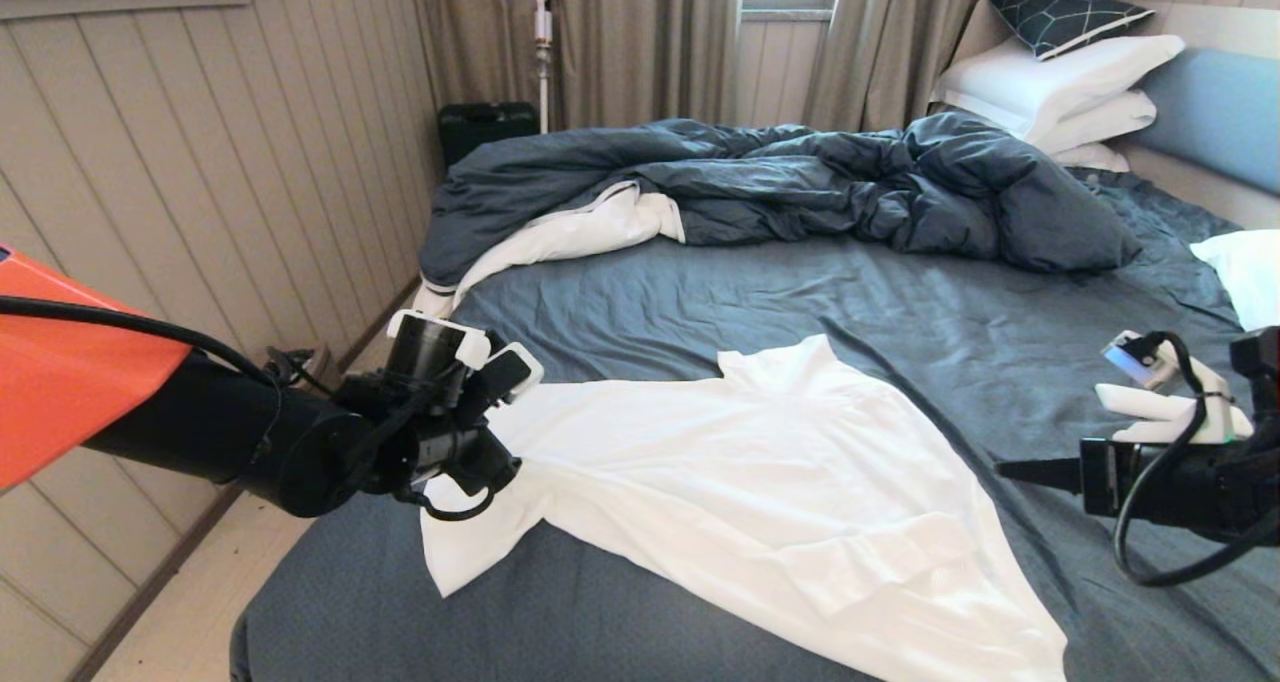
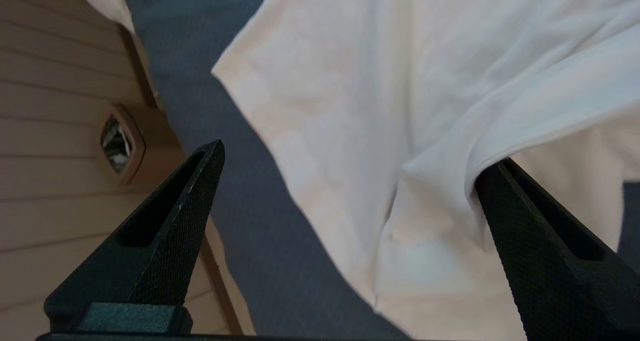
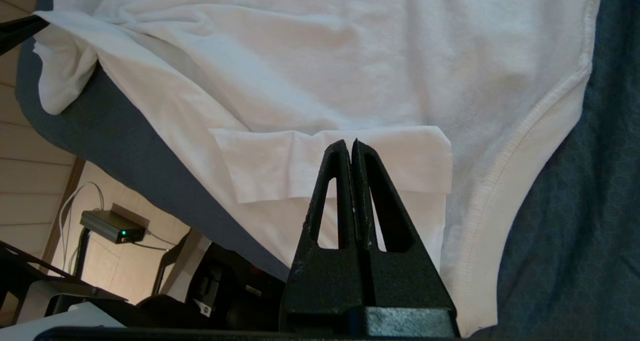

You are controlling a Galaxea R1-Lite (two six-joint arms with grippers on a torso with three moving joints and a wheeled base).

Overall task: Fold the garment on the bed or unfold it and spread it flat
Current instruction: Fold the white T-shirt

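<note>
White cloth, the shirt (image 1: 760,482), is shown spread over the near half of the bed (image 1: 900,292), its long axis running from 10 o'clock to 4 o'clock across the slate-blue sheet; one corner at 8 o'clock stops short of the bed's left edge, and a small folded flap (image 3: 330,163) lies on the body of the cloth. The left gripper (image 2: 350,171) is seen at 9 o'clock, over that left part of the shirt, with its jaws spread wide; a fold of cloth is draped against one finger (image 2: 530,231), though nothing is clamped. The right gripper (image 3: 350,148) is held at 3 o'clock above the shirt's right hem, jaws pressed together and empty. A rumpled duvet (image 1: 800,182) is heaped at 12 o'clock, and pillows (image 1: 1060,82) are stacked at 2 o'clock.
</note>
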